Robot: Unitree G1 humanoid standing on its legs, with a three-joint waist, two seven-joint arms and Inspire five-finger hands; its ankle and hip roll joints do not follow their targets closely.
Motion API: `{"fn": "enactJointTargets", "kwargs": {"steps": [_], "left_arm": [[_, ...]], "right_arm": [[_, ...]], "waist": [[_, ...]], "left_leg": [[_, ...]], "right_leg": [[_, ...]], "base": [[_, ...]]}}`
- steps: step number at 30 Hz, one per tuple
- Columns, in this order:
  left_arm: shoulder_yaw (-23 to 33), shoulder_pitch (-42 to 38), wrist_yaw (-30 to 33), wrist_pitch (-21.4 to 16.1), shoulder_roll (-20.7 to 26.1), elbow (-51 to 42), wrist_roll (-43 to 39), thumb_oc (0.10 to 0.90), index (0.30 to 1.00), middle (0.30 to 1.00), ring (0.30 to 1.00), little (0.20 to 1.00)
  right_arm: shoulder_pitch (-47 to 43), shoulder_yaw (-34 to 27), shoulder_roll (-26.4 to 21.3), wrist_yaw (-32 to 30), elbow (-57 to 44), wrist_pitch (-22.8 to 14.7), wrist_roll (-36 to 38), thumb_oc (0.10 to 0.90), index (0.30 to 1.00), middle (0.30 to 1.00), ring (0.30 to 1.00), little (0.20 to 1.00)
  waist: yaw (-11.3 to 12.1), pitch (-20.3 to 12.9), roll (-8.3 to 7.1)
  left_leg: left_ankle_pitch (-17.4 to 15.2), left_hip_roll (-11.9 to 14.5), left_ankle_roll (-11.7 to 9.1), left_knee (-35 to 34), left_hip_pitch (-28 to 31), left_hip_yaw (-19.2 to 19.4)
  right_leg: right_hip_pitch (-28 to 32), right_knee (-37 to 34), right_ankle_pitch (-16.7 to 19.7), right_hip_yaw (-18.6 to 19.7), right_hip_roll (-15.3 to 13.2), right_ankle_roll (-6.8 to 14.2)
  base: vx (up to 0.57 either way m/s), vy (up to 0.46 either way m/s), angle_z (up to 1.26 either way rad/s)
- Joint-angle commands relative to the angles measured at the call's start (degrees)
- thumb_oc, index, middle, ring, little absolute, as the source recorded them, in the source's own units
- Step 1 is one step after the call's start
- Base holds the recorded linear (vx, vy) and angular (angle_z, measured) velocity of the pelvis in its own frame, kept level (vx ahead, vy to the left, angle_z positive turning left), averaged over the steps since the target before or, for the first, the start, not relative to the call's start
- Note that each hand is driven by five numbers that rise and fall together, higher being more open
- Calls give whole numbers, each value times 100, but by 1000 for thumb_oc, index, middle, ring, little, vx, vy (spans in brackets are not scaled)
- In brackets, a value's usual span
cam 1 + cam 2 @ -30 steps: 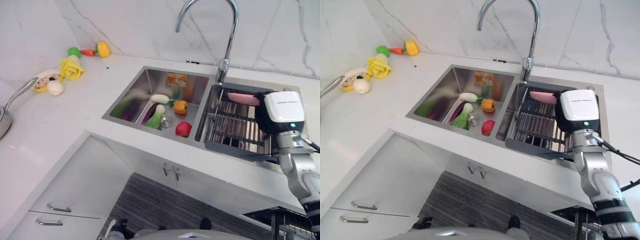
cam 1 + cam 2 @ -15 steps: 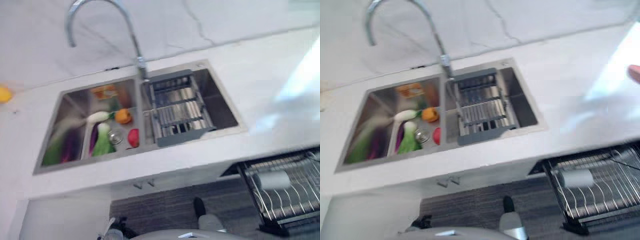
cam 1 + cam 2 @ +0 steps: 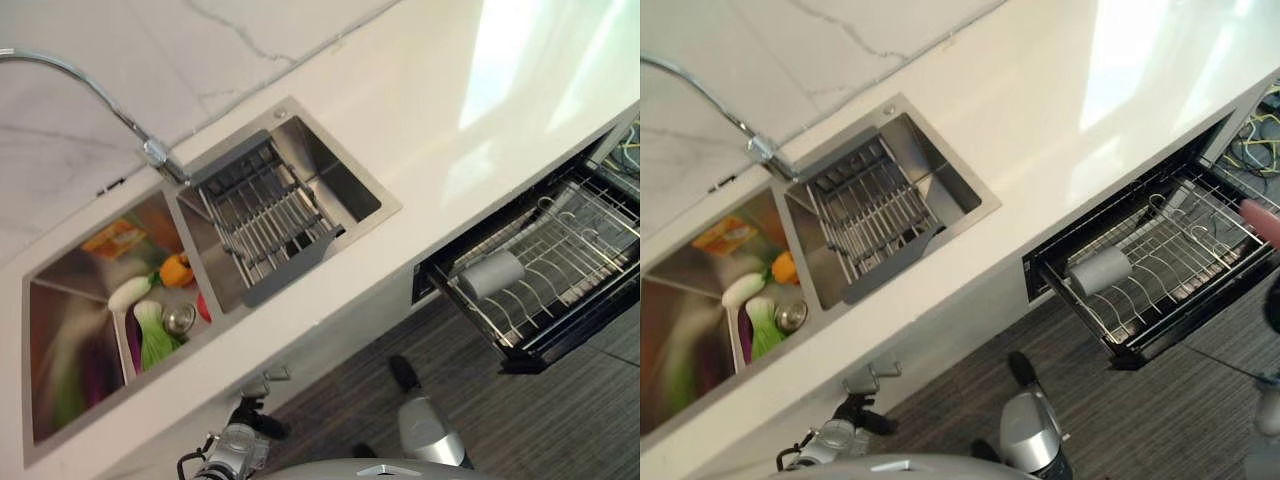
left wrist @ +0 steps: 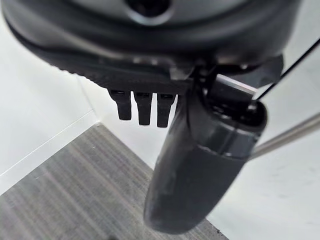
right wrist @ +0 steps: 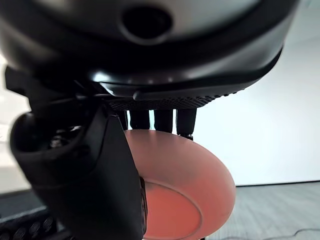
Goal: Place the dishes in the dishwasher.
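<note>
**Dishwasher Rack: Pink Plate Held at Far Edge**

Beside the sink (image 3: 215,245), the white surface (image 3: 420,130) runs above the pulled-out dishwasher rack (image 3: 1155,260). A grey cup (image 3: 1098,270) lies in that rack. The right robot hand (image 5: 100,165) grips the pink plate (image 5: 185,195), thumb and fingers pinching it. The left robot hand (image 4: 190,165) is relaxed, holding nothing.

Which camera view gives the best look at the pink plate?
The right wrist view: the pink plate shows large and close, held between the right hand's thumb and fingers. The right eye view shows just a pink edge at its right border, above the open dishwasher rack.
</note>
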Motion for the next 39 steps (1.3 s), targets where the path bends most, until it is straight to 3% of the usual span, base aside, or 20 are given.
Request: {"fn": "enactJointTargets", "kwargs": {"steps": [1, 4, 5, 13, 19, 20, 21, 23, 31, 39], "left_arm": [[45, -210, -88, 81, 165, 567, 128, 800, 900, 900, 900, 900], [-43, -71, -290, 9, 154, 606, 252, 800, 900, 900, 900, 900], [27, 34, -253, 178, 177, 732, 498, 800, 900, 900, 900, 900], [-63, -287, -47, 142, 157, 676, 347, 800, 900, 900, 900, 900], [-110, -356, -36, 168, 149, 644, 277, 800, 900, 900, 900, 900], [-114, -366, -38, 174, 147, 638, 259, 800, 900, 900, 900, 900], [-110, -378, -40, 186, 140, 642, 245, 800, 900, 900, 900, 900], [-115, -394, -33, 192, 131, 647, 228, 800, 900, 900, 900, 900], [-147, -337, -60, 174, 161, 552, 244, 800, 900, 900, 900, 900], [-58, -353, -18, 192, 177, 442, 157, 800, 900, 900, 900, 900]], "right_arm": [[-197, -145, -483, -183, -504, -295, -398, 400, 300, 300, 300, 300], [-389, 302, -751, -88, 12, -181, -536, 400, 300, 300, 300, 300], [-341, 412, -778, 29, 19, -249, -601, 400, 300, 300, 300, 300], [-636, 1378, -1087, 327, 1143, -122, -710, 400, 300, 300, 300, 300], [-804, 1710, -1092, 573, 1442, -233, -362, 400, 300, 300, 300, 300], [-776, 1700, -1064, 576, 1432, -252, -280, 515, 472, 472, 472, 472], [-742, 1656, -1003, 576, 1367, -269, -198, 660, 691, 691, 691, 691], [-730, 1608, -888, 537, 1371, -264, -51, 800, 900, 900, 900, 900], [-623, 1263, -824, 428, 1059, -230, -11, 800, 900, 900, 900, 900], [-438, -101, -489, -156, -74, -270, 613, 800, 900, 900, 900, 900]], "waist": [[256, -371, -579], [523, -278, -632], [606, -244, -664], [869, 51, -795], [965, 231, -858], [974, 247, -864], [981, 263, -866], [995, 259, -870], [1003, 215, -850], [813, 93, -815]], "left_leg": [[264, 123, -103, 29, -212, 112], [309, 138, -112, 29, -253, 47], [323, 137, -118, 29, -275, 24], [430, 195, -174, 29, -369, -91], [495, 240, -202, 61, -430, -164], [500, 248, -208, 65, -435, -175], [504, 255, -212, 73, -439, -190], [504, 262, -214, 75, -436, -213], [488, 268, -226, 60, -385, -218], [439, 286, -232, 37, -260, -140]], "right_leg": [[936, 248, -726, -46, -474, 569], [967, 223, -719, -169, -495, 566], [966, 220, -716, -199, -504, 563], [945, 288, -741, -415, -523, 525], [926, 339, -756, -532, -518, 498], [931, 343, -765, -556, -520, 497], [932, 354, -774, -575, -521, 493], [963, 347, -790, -604, -518, 490], [1071, 270, -812, -629, -508, 480], [1166, 168, -825, -581, -463, 475]], "base": [[-27, -15, 49], [-72, -50, 11], [-89, -58, 10], [-61, -38, 25], [-47, -39, 10], [-6, -22, 18], [-5, -34, 22], [6, -27, 4], [8, -4, -2], [18, 4, -2]]}}
